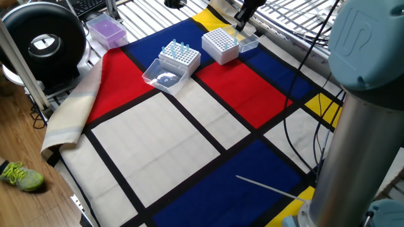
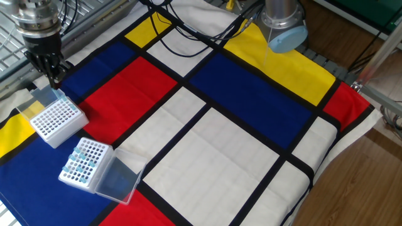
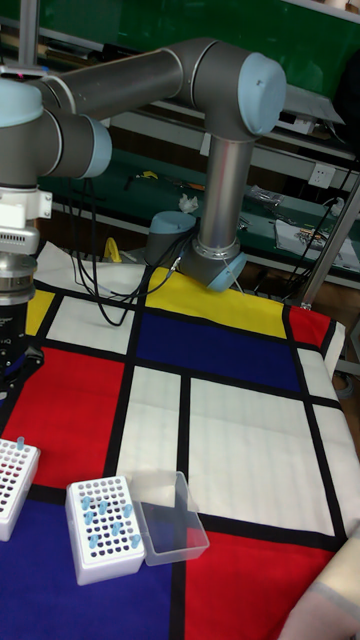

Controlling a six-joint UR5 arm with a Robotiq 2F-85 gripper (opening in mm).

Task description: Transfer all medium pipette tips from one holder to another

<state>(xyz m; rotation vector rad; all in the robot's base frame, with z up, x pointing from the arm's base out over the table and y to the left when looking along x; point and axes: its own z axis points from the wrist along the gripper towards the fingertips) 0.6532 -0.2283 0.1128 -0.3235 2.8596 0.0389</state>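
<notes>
Several pale-blue medium pipette tips (image 1: 177, 48) (image 2: 80, 161) (image 3: 106, 517) stand in a white holder (image 1: 180, 62) with its clear lid (image 2: 119, 179) open beside it. The second white holder (image 1: 219, 44) (image 2: 56, 119) (image 3: 10, 482) looks almost empty; one pale tip (image 3: 18, 441) stands at its far corner. My gripper (image 1: 240, 24) (image 2: 54, 76) (image 3: 6, 392) hangs just above the far edge of this second holder, fingers drawn together. Whether a tip sits between them is too small to tell.
A purple-lidded box (image 1: 106, 29) and a black round device (image 1: 43, 43) stand at one side of the checkered cloth (image 2: 213, 144). Black cables (image 2: 188, 28) cross the cloth near the arm's base (image 2: 284, 28). A thin white rod (image 1: 268, 188) sticks out from the arm above the cloth.
</notes>
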